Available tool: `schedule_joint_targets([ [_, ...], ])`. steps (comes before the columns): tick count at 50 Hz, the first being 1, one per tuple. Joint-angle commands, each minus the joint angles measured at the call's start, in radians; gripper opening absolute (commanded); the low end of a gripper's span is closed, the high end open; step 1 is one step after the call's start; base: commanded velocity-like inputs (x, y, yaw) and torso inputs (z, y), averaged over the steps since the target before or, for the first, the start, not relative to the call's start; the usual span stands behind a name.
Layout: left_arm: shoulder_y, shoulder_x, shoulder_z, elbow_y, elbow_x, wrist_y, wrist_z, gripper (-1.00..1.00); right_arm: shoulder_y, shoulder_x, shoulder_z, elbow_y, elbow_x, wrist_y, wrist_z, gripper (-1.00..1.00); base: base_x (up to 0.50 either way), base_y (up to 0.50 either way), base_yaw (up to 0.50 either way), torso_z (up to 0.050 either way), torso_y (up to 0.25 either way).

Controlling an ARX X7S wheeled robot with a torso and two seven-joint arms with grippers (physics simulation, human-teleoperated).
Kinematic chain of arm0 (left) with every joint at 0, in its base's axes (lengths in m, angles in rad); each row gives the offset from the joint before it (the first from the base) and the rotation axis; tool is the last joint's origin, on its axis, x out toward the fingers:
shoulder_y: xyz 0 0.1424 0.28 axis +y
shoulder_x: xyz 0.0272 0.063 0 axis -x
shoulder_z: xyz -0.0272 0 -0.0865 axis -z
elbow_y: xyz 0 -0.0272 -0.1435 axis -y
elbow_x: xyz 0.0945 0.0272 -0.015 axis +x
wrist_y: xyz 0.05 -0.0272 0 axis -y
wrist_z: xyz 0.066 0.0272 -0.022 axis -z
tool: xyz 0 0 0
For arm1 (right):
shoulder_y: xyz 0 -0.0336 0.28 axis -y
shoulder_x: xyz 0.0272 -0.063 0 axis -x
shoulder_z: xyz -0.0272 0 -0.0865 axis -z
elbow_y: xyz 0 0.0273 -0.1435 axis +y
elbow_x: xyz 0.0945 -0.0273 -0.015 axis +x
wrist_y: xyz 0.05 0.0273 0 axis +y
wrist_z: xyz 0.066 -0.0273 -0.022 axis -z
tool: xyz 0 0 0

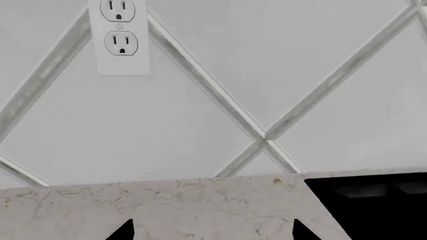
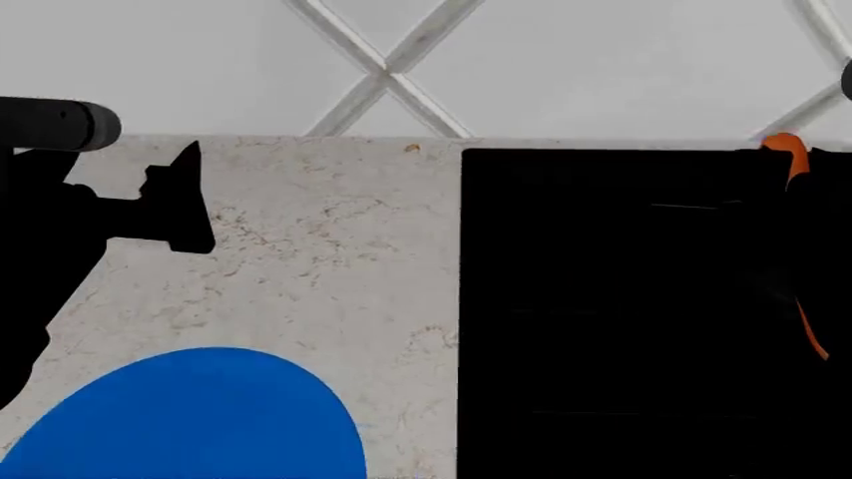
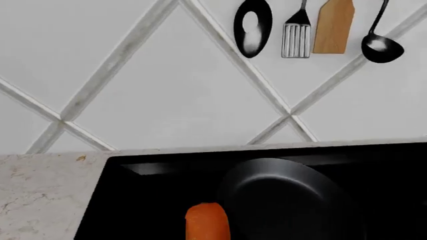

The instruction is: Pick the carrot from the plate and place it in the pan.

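The right gripper (image 2: 809,249) grips the carrot (image 3: 207,221) just beside the pan (image 3: 283,197); the left gripper (image 2: 187,195), well away from the pan, hangs open.

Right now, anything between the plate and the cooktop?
Nothing: in the head view only bare marble counter separates the blue plate from the black cooktop.

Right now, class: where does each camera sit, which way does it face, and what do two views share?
Head: high, facing down at the counter and plate; left arm shows.
Left wrist: low, facing the wall outlet; fingertips show.
Right wrist: facing the pan and carrot; no robot parts.
Shared: all see the black cooktop.
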Motion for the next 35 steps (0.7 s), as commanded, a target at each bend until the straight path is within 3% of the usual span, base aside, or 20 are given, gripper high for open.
schedule_joint_targets([
  [1,0.002,-0.003,-0.001,0.004,-0.005,-0.001,-0.004,1.00,0.010,0.000,0.000,-0.005,0.003,0.009,0.004,-1.00,0.00,-0.50,0.00,0.000,0.000],
  [21,0.007,-0.008,0.000,0.004,-0.009,0.003,-0.007,1.00,0.014,-0.001,-0.005,-0.010,0.016,0.010,0.012,-1.00,0.00,-0.50,0.00,0.000,0.000],
  [35,0.004,-0.014,-0.001,-0.006,-0.010,0.009,-0.005,1.00,0.033,-0.012,-0.022,0.002,0.012,0.020,-0.006,-1.00,0.00,-0.01,0.00,0.000,0.000],
])
